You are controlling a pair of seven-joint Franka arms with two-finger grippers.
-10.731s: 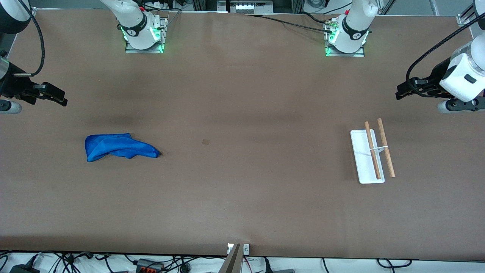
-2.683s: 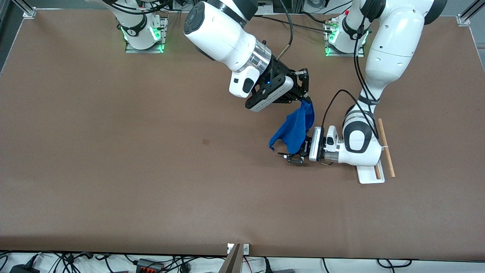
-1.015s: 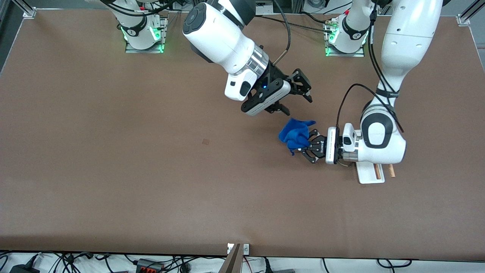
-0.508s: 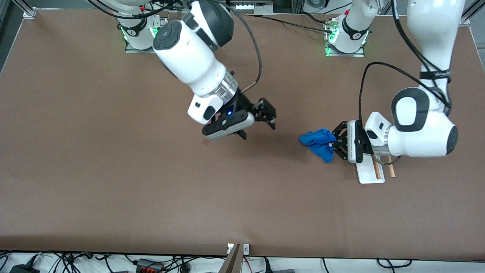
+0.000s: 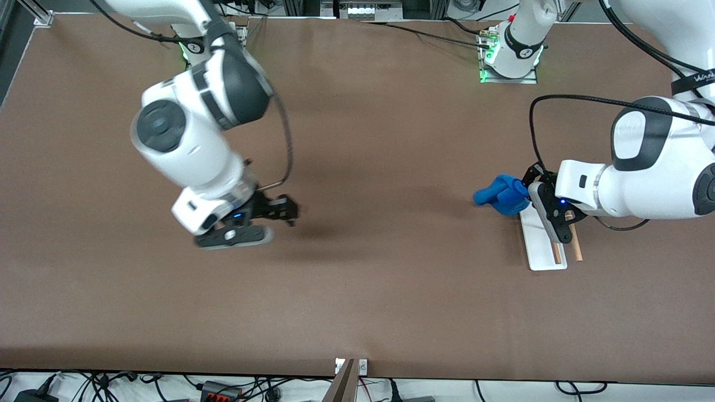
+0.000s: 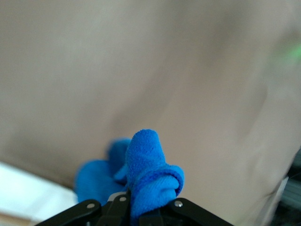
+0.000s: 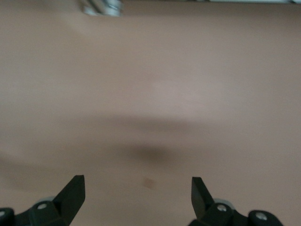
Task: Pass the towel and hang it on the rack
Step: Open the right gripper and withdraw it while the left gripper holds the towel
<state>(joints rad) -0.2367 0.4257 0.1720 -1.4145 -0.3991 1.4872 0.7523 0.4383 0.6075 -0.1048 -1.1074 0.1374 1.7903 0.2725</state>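
The royal-blue towel (image 5: pixel 501 195) is bunched in my left gripper (image 5: pixel 528 190), which is shut on it and holds it in the air just beside the rack, toward the right arm's end. In the left wrist view the towel (image 6: pixel 146 176) bulges out between the shut fingers. The rack (image 5: pixel 535 245) has a flat white base and two light-brown rods (image 5: pixel 576 251); my left hand covers part of it. My right gripper (image 5: pixel 287 210) is open and empty over the bare table toward the right arm's end; its spread fingertips (image 7: pixel 74 188) frame bare brown table.
The brown table (image 5: pixel 357 290) carries nothing else but a small dark mark (image 7: pixel 149 182). The arm bases (image 5: pixel 509 56) stand along the edge farthest from the front camera. Cables lie off the nearest edge.
My left gripper has carried the towel toward the rack and turned. My right gripper, open and empty, has drawn back toward its own end of the table.
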